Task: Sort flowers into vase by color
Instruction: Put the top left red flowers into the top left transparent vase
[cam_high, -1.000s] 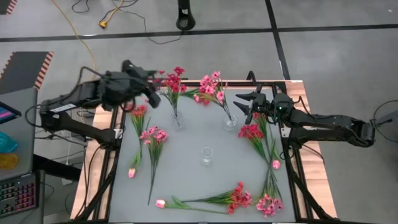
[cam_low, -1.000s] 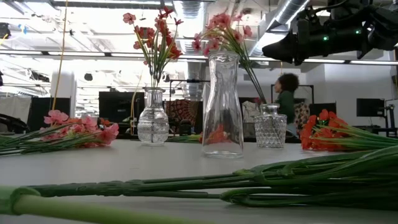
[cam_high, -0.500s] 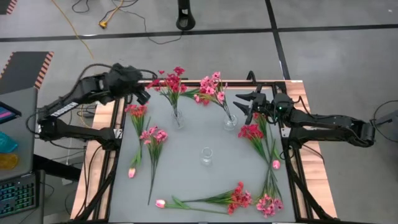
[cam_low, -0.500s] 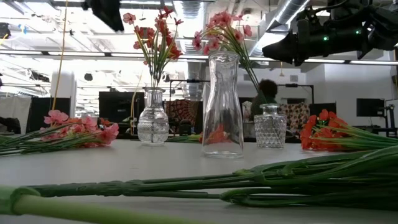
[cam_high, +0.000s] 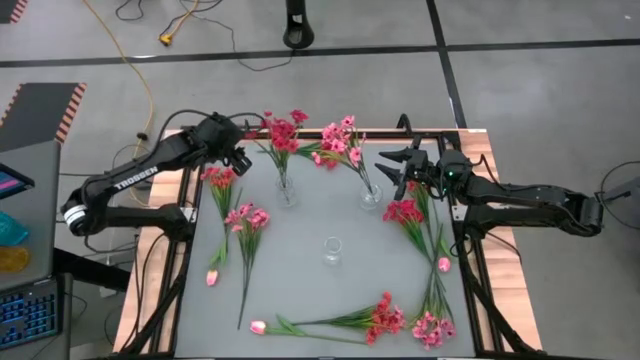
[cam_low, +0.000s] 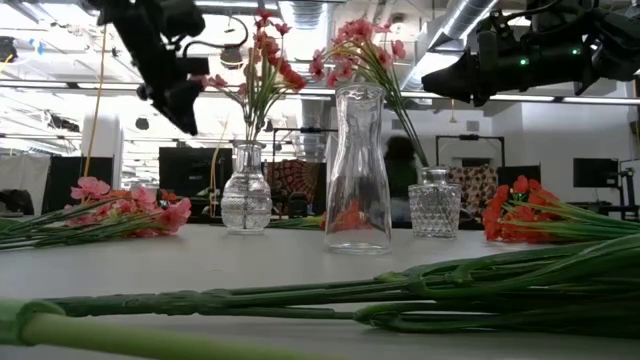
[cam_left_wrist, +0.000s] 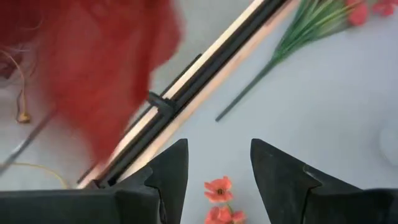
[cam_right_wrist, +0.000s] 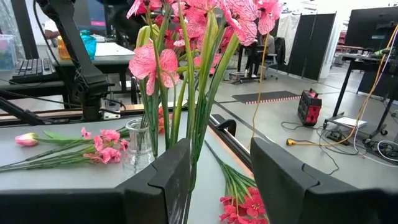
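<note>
Red flowers (cam_high: 281, 133) stand in a clear vase (cam_high: 286, 190) at the back of the table, and pink flowers (cam_high: 340, 136) stand in a second vase (cam_high: 370, 194). A third vase (cam_high: 332, 250) stands empty in the middle. More red and pink sprays and tulip buds lie flat along the table's left, right and near sides. My left gripper (cam_high: 238, 152) hangs open just left of the red blossoms, above a lying red spray (cam_high: 221, 180), fingers slanting down. My right gripper (cam_high: 388, 166) stands open and level just right of the pink flowers, whose stems (cam_right_wrist: 193, 118) show close before its fingers.
Lying on the table are a pink spray (cam_high: 248, 218), a tulip bud (cam_high: 212, 278), another bud (cam_high: 258, 327), a red spray (cam_high: 385, 318), a pink spray (cam_high: 432, 328) and a red spray (cam_high: 403, 211). A black frame rail (cam_left_wrist: 186, 93) borders the table's edge.
My left gripper has come down from high above the table's far left corner to beside the red flowers in the vase, tipping its fingers downward, still open. The red blossoms in the vase have swayed a little toward the right.
</note>
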